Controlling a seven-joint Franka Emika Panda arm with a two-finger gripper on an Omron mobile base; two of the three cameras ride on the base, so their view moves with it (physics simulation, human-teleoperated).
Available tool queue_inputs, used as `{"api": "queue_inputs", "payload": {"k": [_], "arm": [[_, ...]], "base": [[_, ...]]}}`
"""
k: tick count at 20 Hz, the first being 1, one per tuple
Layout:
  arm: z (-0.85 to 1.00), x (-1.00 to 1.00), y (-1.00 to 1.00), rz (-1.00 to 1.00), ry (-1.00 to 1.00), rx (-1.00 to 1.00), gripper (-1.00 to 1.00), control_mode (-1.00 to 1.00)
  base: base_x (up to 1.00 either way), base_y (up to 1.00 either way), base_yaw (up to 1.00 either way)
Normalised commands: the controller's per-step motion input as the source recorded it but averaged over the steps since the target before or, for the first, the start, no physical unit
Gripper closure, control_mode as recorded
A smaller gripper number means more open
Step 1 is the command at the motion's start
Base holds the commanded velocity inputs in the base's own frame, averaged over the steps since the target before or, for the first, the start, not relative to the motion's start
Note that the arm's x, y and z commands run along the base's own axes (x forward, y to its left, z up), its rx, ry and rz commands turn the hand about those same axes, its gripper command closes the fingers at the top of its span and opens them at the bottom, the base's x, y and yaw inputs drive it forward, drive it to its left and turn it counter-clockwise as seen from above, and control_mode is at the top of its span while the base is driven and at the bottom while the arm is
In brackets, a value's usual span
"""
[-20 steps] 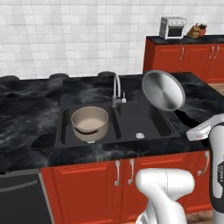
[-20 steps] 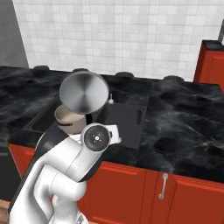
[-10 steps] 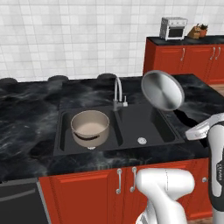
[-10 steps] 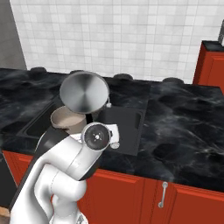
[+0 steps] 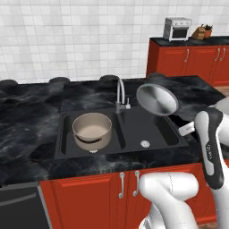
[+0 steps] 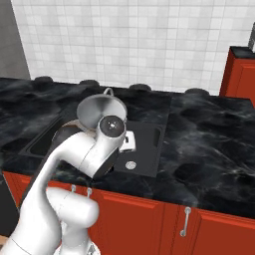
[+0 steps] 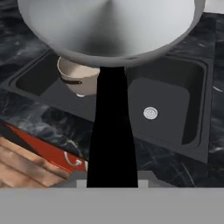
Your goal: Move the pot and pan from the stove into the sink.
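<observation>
Your gripper (image 7: 112, 173) is clamped on the pan's (image 5: 156, 99) straight black handle, holding it tilted above the sink's (image 5: 154, 129) right basin. The pot (image 5: 91, 129) sits in the left basin. The pan looks light, rigid, probably slippery.

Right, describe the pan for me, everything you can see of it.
The pan is a small, shallow, round frying pan of shiny silver metal with a straight black handle. It is off the counter, held up in the air by that handle, tipped steeply so that its round face shows towards the left base camera. It hangs above the right basin of the black sink, near the faucet. In the hand view its silver inside spreads across the top. Apart from the grip on its handle, nothing touches it.
</observation>
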Motion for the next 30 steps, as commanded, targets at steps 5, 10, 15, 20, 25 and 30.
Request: {"api": "queue_inputs", "payload": {"k": [5, 10, 15, 20, 25, 30], "arm": [[-0.14, 0.39, -0.03, 0.00, 0.29, -0.05, 1.00, -1.00], [-0.23, 0.30, -0.06, 0.01, 0.23, -0.07, 1.00, -1.00], [-0.24, 0.24, -0.07, 0.01, 0.15, -0.05, 1.00, -1.00], [-0.04, 0.02, 0.00, 0.00, 0.00, 0.00, 1.00, -1.00], [-0.43, 0.06, -0.02, -0.01, 0.01, -0.01, 1.00, -1.00], [-0.45, 0.17, -0.03, -0.02, 0.00, -0.01, 1.00, -1.00]], "base": [[0.00, 0.00, 0.00], [0.00, 0.00, 0.00], [0.00, 0.00, 0.00], [0.00, 0.00, 0.00], [0.00, 0.00, 0.00], [0.00, 0.00, 0.00]]}}
